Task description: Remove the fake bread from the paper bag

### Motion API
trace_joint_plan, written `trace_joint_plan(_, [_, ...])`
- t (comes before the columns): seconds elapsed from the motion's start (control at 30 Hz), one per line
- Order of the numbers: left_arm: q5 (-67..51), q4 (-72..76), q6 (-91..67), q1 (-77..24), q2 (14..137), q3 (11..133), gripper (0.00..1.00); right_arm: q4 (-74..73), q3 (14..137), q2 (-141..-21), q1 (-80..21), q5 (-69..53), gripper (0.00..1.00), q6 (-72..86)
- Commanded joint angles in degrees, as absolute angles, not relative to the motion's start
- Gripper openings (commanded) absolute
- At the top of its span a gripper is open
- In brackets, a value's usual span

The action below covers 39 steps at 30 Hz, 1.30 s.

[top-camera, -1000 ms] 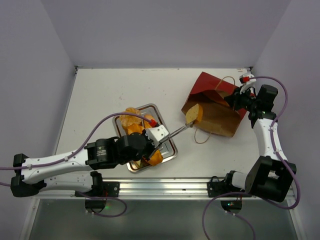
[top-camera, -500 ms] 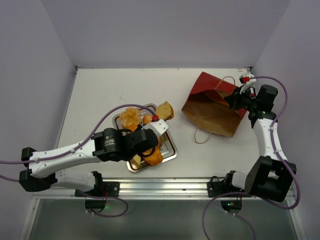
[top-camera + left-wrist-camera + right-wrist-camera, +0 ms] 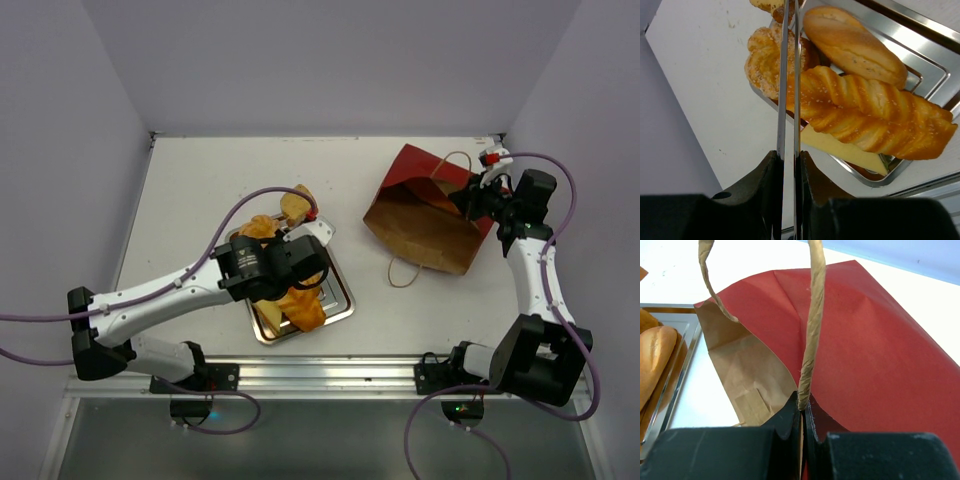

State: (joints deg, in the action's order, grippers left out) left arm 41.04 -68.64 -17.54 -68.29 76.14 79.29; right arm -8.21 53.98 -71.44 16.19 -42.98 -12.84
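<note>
**Bread's on the tray**

Most fake bread [image 3: 865,115] is piled on the tray [image 3: 338,288]. The left gripper [image 3: 298,208] pinches one piece over its far edge. Looks light and slick, so grab mid-body. The right gripper [image 3: 802,407] clamps the paper bag [image 3: 420,225] rim.

On my overhead feed the light is soft, even and bright from above, so the white table [image 3: 200,180] nearly washes out and the paper bag [image 3: 420,235] casts only a faint shadow. My left wrist feed shows hard white glare along the metal tray [image 3: 920,75], the fake bread [image 3: 865,117] warm and sharp, and the base of the left gripper [image 3: 788,10] a dark blur. On the right wrist feed the right gripper [image 3: 802,407] is black and soft-edged, the bag's red paper evenly lit.
</note>
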Motion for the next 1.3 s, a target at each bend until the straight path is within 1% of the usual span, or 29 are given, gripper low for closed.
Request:
trace_joint_plan(0.0, [46.14,-69.96,-18.63,-63.83,76.02,82.09,0.00,-6.86,53.96,-69.52,16.35,-42.98,0.02,-11.87])
trace_joint_plan(0.27, [47.29,-74.96,-26.09,-63.11,77.96,84.37,0.00,-6.86,54.05,-69.96,16.35,-43.15,0.03,-11.78])
trace_joint_plan(0.43, [41.58,-75.59,-29.96,-63.19,76.65,81.66,0.00,-6.86,54.14,-69.96,16.43,-43.15,0.03,-11.78])
trace_joint_plan(0.6, [38.85,-75.59,-33.22,-63.28,71.20,77.96,0.00,-6.77,54.05,-70.22,16.44,-43.33,0.03,-11.78])
trace_joint_plan(0.77, [36.31,-75.59,-34.10,-62.84,67.16,74.28,0.00,-6.77,54.05,-70.31,16.35,-43.42,0.03,-11.78])
trace_joint_plan(1.27, [35.33,-75.59,-36.21,-61.88,65.65,71.28,0.00,-6.77,53.96,-70.14,16.35,-43.68,0.03,-11.87])
